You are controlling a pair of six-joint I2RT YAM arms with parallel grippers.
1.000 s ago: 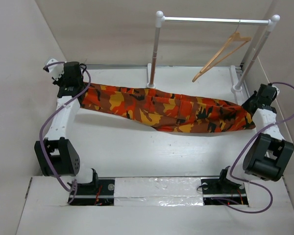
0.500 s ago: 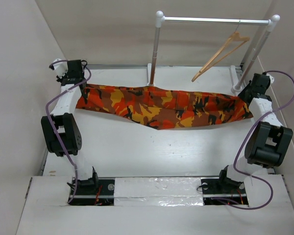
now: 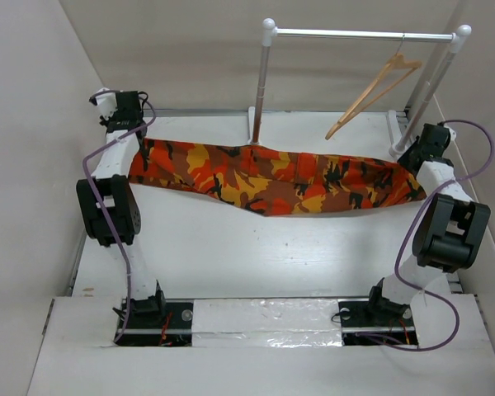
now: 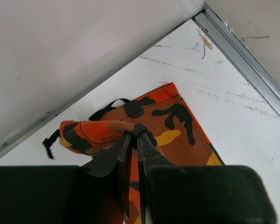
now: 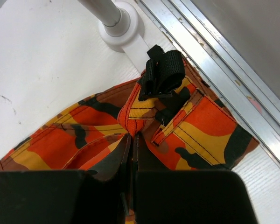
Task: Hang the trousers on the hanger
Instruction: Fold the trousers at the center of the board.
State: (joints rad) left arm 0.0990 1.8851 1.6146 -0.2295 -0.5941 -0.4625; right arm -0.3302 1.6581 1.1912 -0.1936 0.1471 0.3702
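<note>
The orange-red camouflage trousers [image 3: 272, 181] hang stretched between my two grippers, lifted at both ends and sagging in the middle above the table. My left gripper [image 3: 138, 142] is shut on the left end of the trousers [image 4: 177, 126]; its tips pinch the cloth [image 4: 136, 132]. My right gripper [image 3: 412, 162] is shut on the right end, which has a black strap and buckle [image 5: 161, 74]. The tan wooden hanger [image 3: 375, 91] hangs tilted from the rail at the back right, behind and above the trousers.
The white tube rack [image 3: 359, 35] stands at the back, its left post [image 3: 260, 91] just behind the trousers and its right post base [image 5: 119, 25] close to my right gripper. Walls close in on the left and right. A metal track [image 5: 214, 60] runs along the table edge.
Both arms have drawn farther back toward the rack and the trousers have moved back with them, held stretched between the two grippers.
</note>
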